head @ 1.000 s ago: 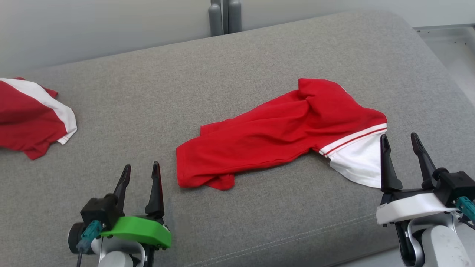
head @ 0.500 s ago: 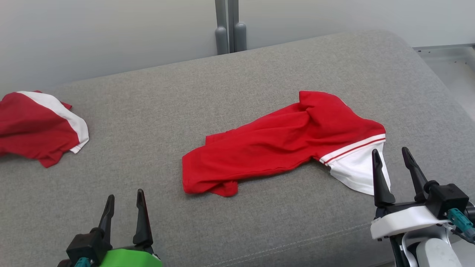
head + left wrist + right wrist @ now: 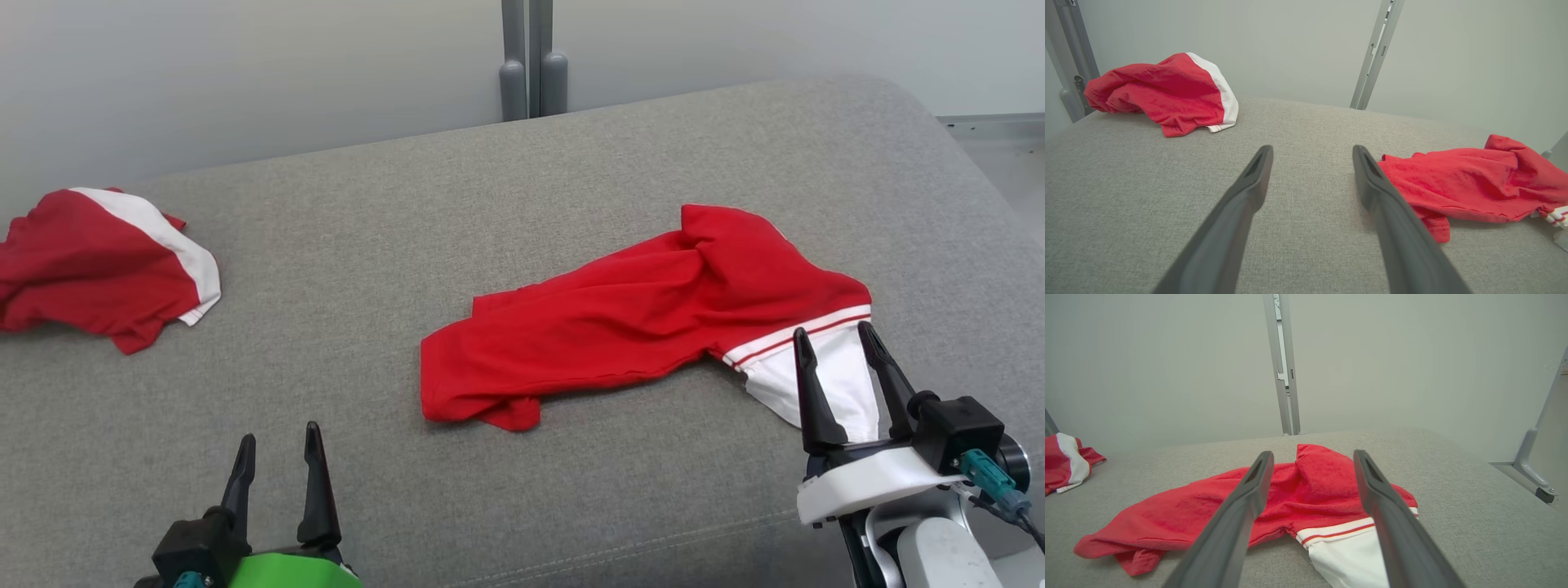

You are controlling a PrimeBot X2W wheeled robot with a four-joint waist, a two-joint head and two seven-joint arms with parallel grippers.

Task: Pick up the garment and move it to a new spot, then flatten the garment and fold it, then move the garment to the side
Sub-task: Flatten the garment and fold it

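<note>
1. The cushion (image 3: 367, 245) is a broad grey slab of coarse woven cloth. It has a rounded far right corner and a stitched seam running along its near edge.
2. The garment (image 3: 645, 327) is soft red knit, creased and folded over itself into a long, lumpy strip. It lies slantwise on the cushion, right of the middle.
3. Its left end is a bunched red hem. Its right end is a smooth white panel set off by a thin red stripe.
4. A second garment (image 3: 98, 269), red with a white band, sits crumpled in a heap at the cushion's far left, well apart from the first.
5. The left gripper (image 3: 279, 434) has its two dark tapered fingers spread apart with nothing between them. It is low over bare cloth, left of the bunched hem.
6. The right gripper (image 3: 833, 331) is likewise spread wide and holds nothing. Its fingers stand over the white panel; they do not touch it.
7. Behind the cushion stand a plain pale wall (image 3: 245, 73) and a grey metal post (image 3: 532, 57).
8. The white panel lies near the cushion's near right edge.
9. A wide stretch of bare grey cloth lies between the two garments, and more lies beyond the first toward the wall.
</note>
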